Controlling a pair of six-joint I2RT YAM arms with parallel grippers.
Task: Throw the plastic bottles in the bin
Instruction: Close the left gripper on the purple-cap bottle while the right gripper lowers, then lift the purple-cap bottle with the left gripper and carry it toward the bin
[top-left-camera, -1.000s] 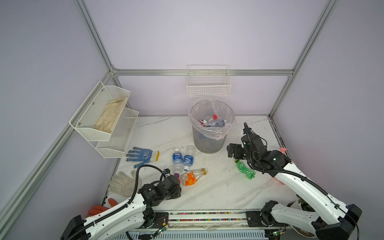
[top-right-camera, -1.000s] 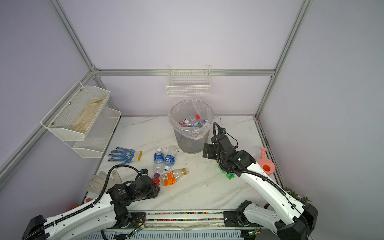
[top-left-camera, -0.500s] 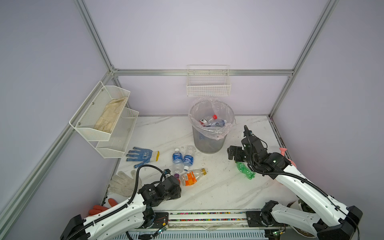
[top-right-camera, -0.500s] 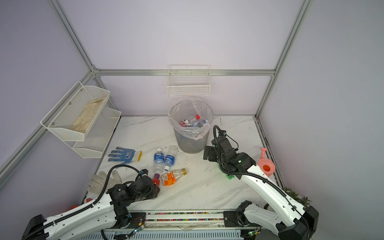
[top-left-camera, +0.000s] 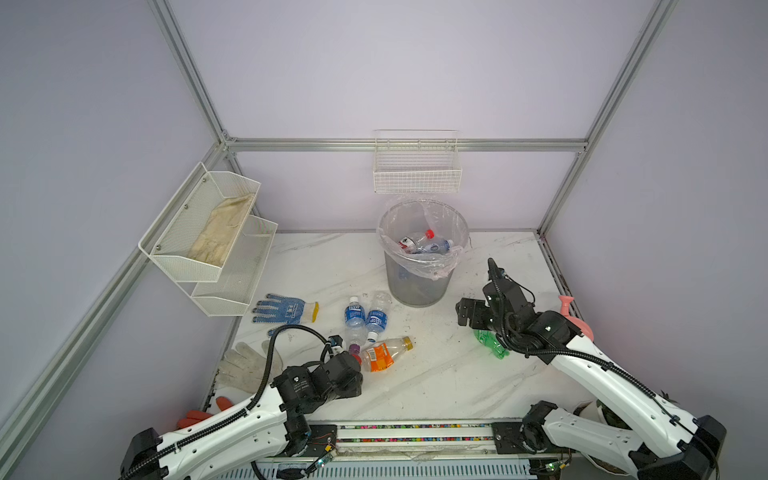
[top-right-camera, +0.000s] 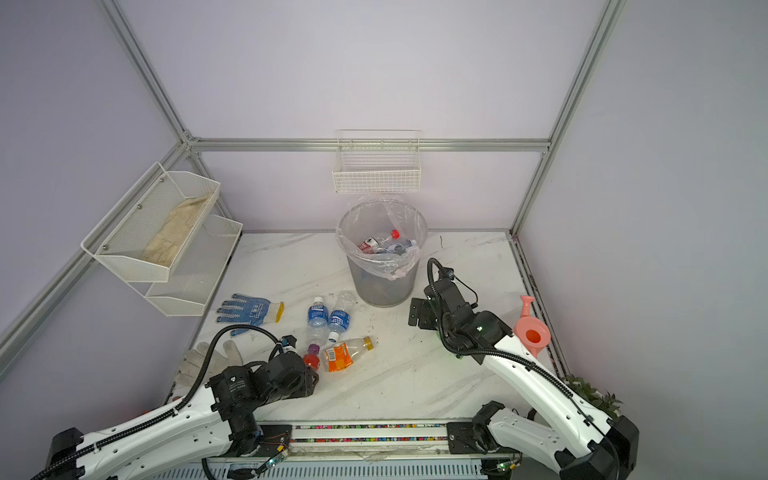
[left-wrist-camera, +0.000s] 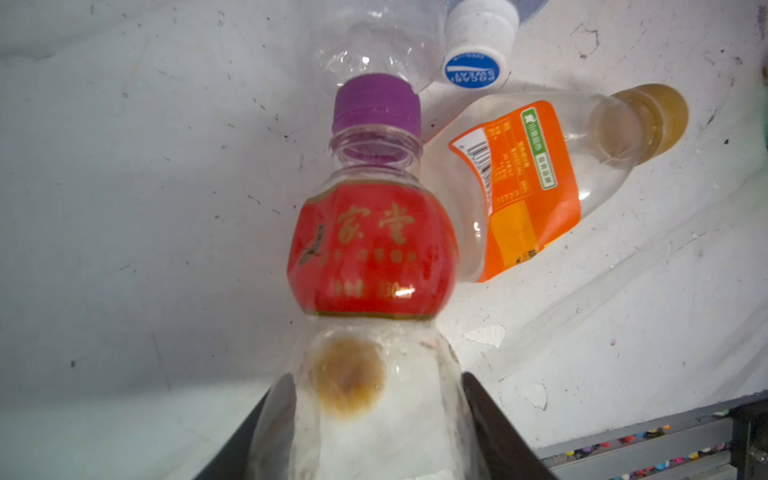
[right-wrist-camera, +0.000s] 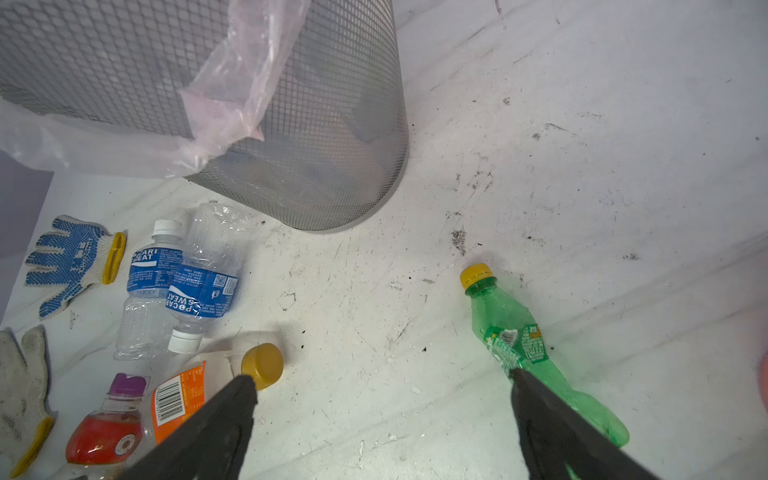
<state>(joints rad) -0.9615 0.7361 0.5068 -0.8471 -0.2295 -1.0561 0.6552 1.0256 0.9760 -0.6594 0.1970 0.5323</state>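
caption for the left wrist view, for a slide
Left gripper clamps the red-labelled bottle; orange-labelled bottle lies beside it on the marble table.

The bin (top-left-camera: 415, 286) is set at the back middle of the table (top-left-camera: 436, 386), under a wall basket (top-left-camera: 417, 176), with bottles (top-left-camera: 419, 243) in it. Four bottles (top-left-camera: 376, 318) are clustered before it to the left, gloves (top-left-camera: 286, 309) left of them; a lone bottle (top-left-camera: 492, 345) is laid to its right, a watering can (top-left-camera: 567, 309) beyond.

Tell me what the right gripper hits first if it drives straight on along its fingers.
Most likely bare table, in the gap between the orange-labelled bottle and the green bottle. The bin stands just beyond; depth is unclear.
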